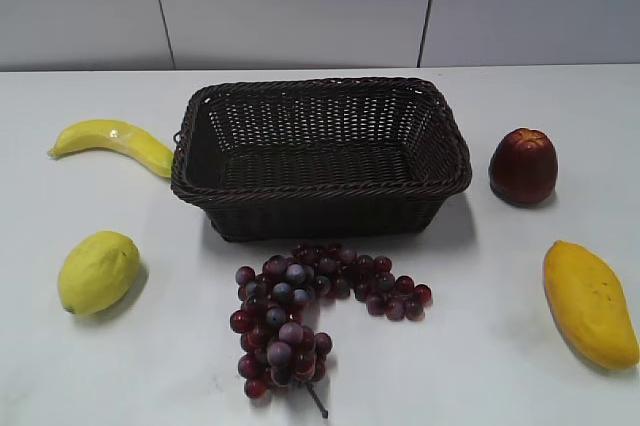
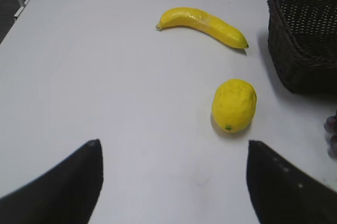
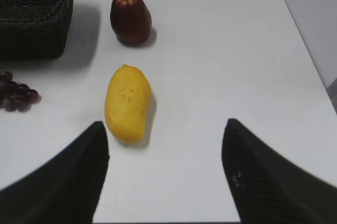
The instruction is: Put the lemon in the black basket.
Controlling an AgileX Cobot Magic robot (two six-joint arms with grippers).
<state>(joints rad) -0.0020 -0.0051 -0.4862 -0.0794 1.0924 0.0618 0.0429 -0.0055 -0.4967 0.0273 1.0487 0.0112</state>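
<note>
The lemon [image 1: 98,272] lies on the white table at the front left, apart from the black basket [image 1: 322,189], which stands empty in the middle. In the left wrist view the lemon [image 2: 234,104] lies ahead and to the right of my left gripper [image 2: 174,148], which is open and empty above bare table; the basket's corner [image 2: 303,40] shows at the far right. My right gripper [image 3: 165,129] is open and empty. Neither gripper shows in the exterior view.
A banana [image 1: 115,142] lies left of the basket. A bunch of purple grapes [image 1: 310,311] lies in front of it. A dark red apple [image 1: 523,165] stands to its right and a mango [image 1: 590,301] lies at the front right, just ahead-left of my right gripper [image 3: 128,103].
</note>
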